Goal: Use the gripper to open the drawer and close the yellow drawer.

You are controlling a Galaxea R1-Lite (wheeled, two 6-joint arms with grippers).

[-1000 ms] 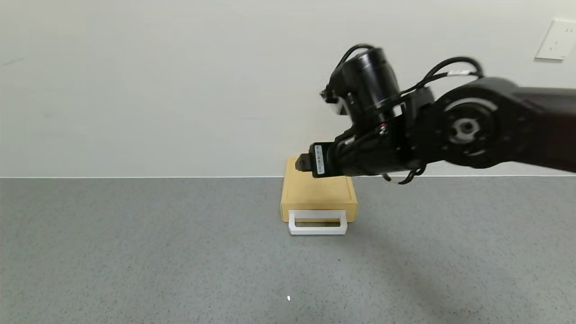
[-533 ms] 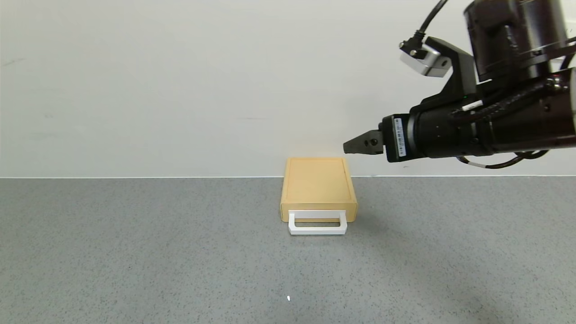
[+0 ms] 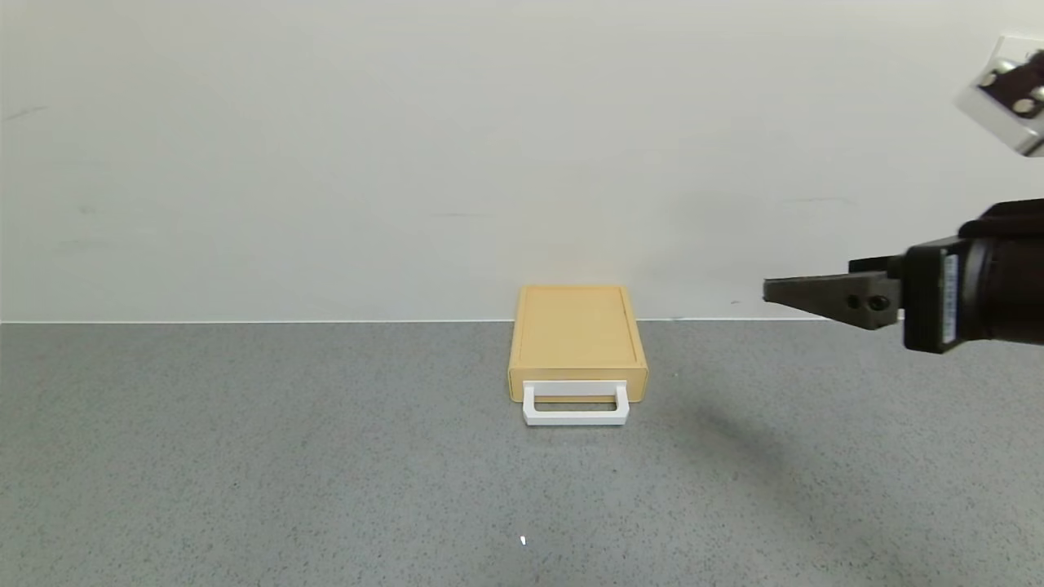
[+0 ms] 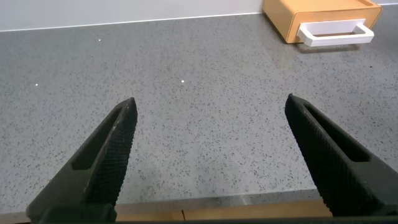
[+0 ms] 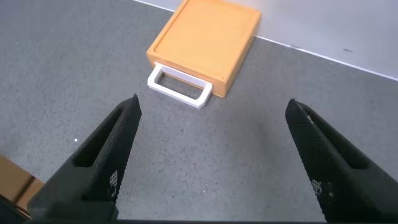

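Well ahead of the right gripper's (image 5: 211, 149) spread jaws, apart from both tips, sits the small tan-yellow plastic drawer box (image 5: 205, 46) on the grey speckled table (image 3: 245, 456), shut by the look of it. Light and rigid, I'd judge, likely to slide. Best hold: the white rectangular loop handle (image 5: 180, 86). The left gripper (image 4: 208, 158) hangs parked, jaws wide, drawer far beyond.

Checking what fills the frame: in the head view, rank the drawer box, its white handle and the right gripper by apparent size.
1. Right gripper, only partly in frame and nearer the camera.
2. Drawer.
3. White handle.
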